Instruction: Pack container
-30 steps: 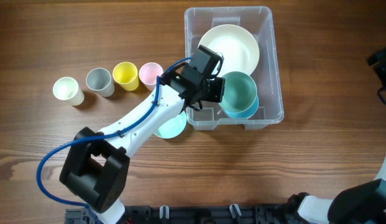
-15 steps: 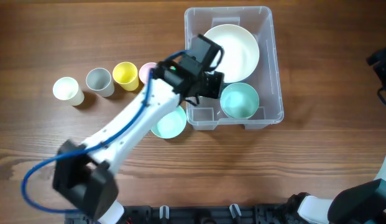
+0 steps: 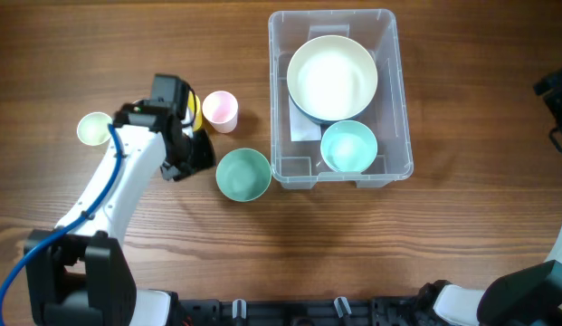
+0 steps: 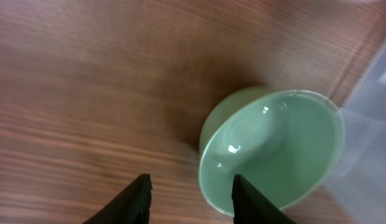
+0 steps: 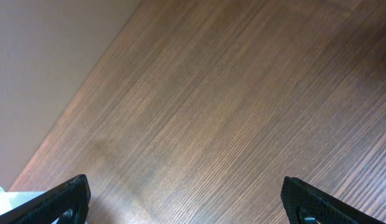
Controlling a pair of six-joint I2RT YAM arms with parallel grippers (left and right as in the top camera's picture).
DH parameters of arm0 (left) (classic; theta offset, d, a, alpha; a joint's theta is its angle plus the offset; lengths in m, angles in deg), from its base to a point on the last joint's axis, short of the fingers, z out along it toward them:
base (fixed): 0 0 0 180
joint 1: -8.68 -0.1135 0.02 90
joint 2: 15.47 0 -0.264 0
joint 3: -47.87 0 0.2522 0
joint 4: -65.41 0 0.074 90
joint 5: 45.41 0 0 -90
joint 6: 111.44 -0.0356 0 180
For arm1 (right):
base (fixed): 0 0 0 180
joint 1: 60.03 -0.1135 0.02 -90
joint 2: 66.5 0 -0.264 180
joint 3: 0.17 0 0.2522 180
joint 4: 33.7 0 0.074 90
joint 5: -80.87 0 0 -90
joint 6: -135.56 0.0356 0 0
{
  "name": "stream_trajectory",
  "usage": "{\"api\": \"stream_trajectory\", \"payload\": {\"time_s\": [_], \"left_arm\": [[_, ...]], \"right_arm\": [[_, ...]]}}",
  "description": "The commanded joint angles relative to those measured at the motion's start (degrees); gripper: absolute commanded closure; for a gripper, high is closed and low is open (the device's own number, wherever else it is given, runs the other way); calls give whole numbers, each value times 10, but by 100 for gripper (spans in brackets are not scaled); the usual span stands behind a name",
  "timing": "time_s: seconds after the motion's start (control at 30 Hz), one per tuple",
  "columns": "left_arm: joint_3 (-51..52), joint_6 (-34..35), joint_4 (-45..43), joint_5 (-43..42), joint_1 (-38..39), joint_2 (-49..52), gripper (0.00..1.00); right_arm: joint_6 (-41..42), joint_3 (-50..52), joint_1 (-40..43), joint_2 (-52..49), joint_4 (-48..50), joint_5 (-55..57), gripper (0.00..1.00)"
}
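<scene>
Container (image 3: 404, 100): a clear plastic rectangular bin with rounded corners and a raised rim. It is standing upright and open-topped on the wooden worktop (image 3: 443, 235), at the far side, right of centre, with its long sides running away from the robot. It is holding a large cream bowl (image 3: 333, 77) in its far part and a small pale-green bowl (image 3: 348, 147) in its near right corner. A white label (image 3: 303, 131) is showing on its bottom.

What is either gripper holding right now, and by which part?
Nothing. The left gripper is open beside the green bowl; the right gripper is open too.
</scene>
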Motion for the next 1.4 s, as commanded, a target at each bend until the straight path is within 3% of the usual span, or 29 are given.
{"api": "stream_trajectory", "payload": {"time_s": [0.0, 0.13, 0.33, 0.43, 0.57, 0.7, 0.83, 0.97, 1.07, 1.27, 1.37], "left_arm": [[87, 19, -86, -32, 17, -1, 56], [127, 27, -136, -32, 31, -1, 60], [127, 29, -138, -26, 40, -1, 96], [118, 28, -111, -26, 34, -8, 96], [39, 24, -2, -2, 30, -53, 96], [-112, 9, 71, -1, 45, -113, 96], [-212, -10, 7, 3, 116, -117, 96], [-214, -3, -99, 2, 211, -61, 96], [-214, 3, -129, 0, 265, 19, 96], [-214, 9, -140, -2, 301, 118, 96], [-214, 9, -146, -2, 308, 136, 87]], "right_arm": [[8, -3, -2, -3, 1, -3, 0], [8, -3, -2, -3, 1, -3, 0], [7, -3, -2, -3, 1, -3, 0], [7, -3, -2, -3, 1, -3, 0], [7, -3, -2, -3, 1, -3, 1], [7, -3, -2, -3, 1, -3, 0], [7, -3, -2, -3, 1, -3, 0], [7, -3, -2, -3, 1, -3, 0], [7, -3, -2, -3, 1, -3, 0], [7, -3, -2, -3, 1, -3, 0], [7, -3, -2, -3, 1, -3, 0]]}}
